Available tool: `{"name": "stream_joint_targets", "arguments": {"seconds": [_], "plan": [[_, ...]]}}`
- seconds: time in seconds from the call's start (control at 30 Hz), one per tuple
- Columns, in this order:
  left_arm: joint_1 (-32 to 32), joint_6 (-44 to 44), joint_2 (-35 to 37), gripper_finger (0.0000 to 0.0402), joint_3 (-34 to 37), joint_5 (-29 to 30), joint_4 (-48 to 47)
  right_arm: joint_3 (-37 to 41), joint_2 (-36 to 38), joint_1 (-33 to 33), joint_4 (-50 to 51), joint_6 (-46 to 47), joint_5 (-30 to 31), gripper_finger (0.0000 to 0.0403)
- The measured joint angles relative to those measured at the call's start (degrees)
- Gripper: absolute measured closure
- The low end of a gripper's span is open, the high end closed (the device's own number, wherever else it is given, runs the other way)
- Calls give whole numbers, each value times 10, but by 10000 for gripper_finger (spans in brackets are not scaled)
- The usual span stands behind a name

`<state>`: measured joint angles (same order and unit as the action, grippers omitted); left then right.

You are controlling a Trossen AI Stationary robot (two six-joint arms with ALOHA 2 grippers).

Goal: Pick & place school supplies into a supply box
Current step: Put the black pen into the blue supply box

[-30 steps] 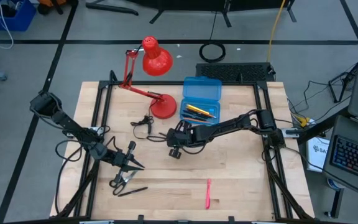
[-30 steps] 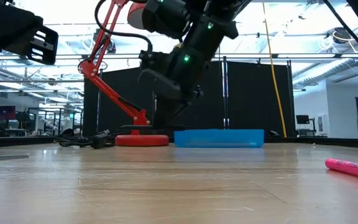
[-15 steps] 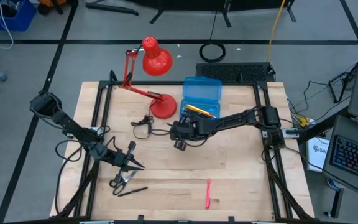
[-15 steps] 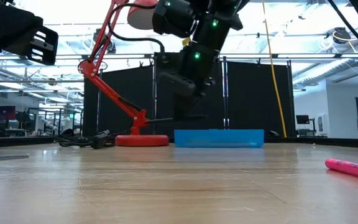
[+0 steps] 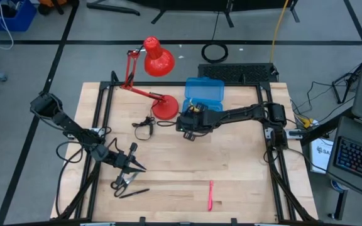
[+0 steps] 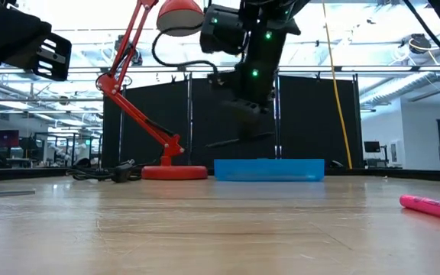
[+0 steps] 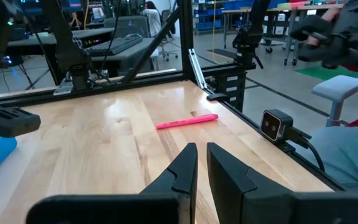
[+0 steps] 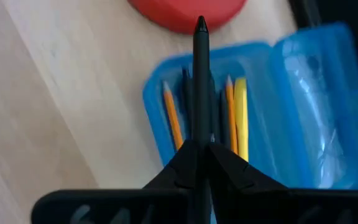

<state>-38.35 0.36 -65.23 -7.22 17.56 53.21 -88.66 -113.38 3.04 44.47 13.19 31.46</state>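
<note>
My right gripper (image 5: 190, 120) hangs over the left end of the open blue supply box (image 5: 203, 99), shut on a thin black pen (image 8: 201, 74). The pen shows as a nearly level line above the box (image 6: 270, 169) in the low view. In the box's tray (image 8: 166, 134) lie orange pencils, a yellow marker and black pens. My left gripper (image 7: 200, 155) waits at the table's left, pointing level, its fingers nearly together with nothing between them. Black-handled scissors (image 5: 123, 181) and another black pen (image 5: 134, 193) lie flat beside it. A pink pen (image 5: 210, 196) lies near the front edge. My right gripper pinches the black pen between its two fingers at the pen's rear part (image 8: 201, 135). The pen runs on forward along the fingers, its tip (image 8: 201, 25) free. The fingers slant down toward the table's left. The pen is lifted clear above the tray; the fingers hide its rear end.
A red desk lamp (image 5: 158, 63) stands with its round base (image 5: 165, 108) just left of the box. A small black wire loop (image 5: 144, 123) lies left of my right gripper. Bare wood lies across the table's middle and right front.
My right gripper has carried the black pen up and toward the table's far edge, a little rightward, from the table's middle to over the blue box, and its wrist has tipped on the way. The pen stays clamped.
</note>
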Motion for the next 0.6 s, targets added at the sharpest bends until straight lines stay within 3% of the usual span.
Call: {"name": "stream_joint_targets", "arguments": {"seconds": [0.27, 0.6], "plan": [[0, 0, 0, 360, 0, 0, -1, 0, 3, 47, 58, 1, -5, 393], [0, -1, 0, 360, 0, 0, -3, 0, 3, 111, 43, -46, -92, 392]]}}
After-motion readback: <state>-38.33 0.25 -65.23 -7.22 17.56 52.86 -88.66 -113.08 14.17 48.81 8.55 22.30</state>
